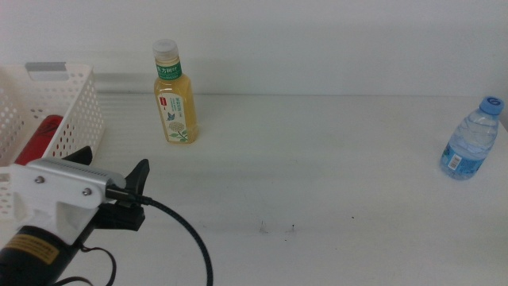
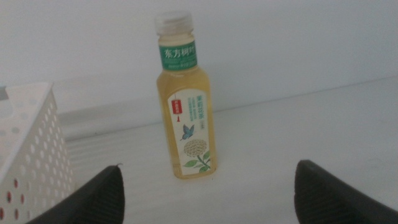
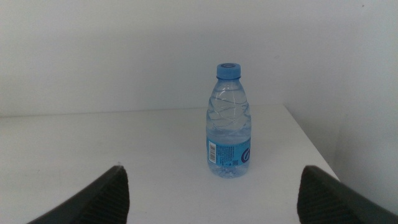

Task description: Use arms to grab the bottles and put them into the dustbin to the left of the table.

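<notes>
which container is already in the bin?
The red can, lying inside the white dustbin. The yellow tea bottle and blue-capped water bottle both stand upright on the table.

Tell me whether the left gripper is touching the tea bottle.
Apart. In the left wrist view the tea bottle stands beyond the open left gripper, bare table between them.

Bright even light, faint soft shadows, mild blur (wrist views softest)
</notes>
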`<state>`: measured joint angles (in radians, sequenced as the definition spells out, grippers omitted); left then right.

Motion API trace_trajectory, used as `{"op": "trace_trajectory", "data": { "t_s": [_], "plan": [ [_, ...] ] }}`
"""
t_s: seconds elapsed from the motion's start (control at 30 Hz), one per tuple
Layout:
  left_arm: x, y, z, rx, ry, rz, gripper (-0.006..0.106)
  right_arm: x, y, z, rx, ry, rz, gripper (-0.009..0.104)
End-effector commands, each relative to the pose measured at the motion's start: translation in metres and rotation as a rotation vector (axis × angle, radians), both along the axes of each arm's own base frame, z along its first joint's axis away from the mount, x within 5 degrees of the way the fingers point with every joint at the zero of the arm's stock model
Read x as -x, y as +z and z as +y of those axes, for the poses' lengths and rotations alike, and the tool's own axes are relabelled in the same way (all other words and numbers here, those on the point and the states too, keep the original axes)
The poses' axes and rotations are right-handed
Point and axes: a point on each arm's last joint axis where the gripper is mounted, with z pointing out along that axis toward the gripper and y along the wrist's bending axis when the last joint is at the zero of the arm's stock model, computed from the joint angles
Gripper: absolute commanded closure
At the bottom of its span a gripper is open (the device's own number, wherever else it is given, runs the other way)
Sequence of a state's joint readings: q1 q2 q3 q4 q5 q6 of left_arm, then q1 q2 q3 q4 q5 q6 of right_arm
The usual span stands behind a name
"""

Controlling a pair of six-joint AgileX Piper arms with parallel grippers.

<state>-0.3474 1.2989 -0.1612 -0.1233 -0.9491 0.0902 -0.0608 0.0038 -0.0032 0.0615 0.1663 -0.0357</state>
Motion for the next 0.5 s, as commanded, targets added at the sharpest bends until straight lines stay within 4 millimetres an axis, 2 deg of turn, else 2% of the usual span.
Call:
{"op": "trace_trajectory", "data": {
  "t_s": [0.0, 0.47],
  "plan": [
    [-0.006, -0.003, -0.001, 0.031, 0.018, -0.031, 0.007, 0.0, 0.0, 0.0, 0.012, 0.0, -0.008, 0.002],
    [-0.075, -0.028, -0.02, 0.021, 0.08, 0.025, 0.007, 0.0, 0.0, 0.0, 0.012, 0.0, -0.008, 0.002]
  ]
}}
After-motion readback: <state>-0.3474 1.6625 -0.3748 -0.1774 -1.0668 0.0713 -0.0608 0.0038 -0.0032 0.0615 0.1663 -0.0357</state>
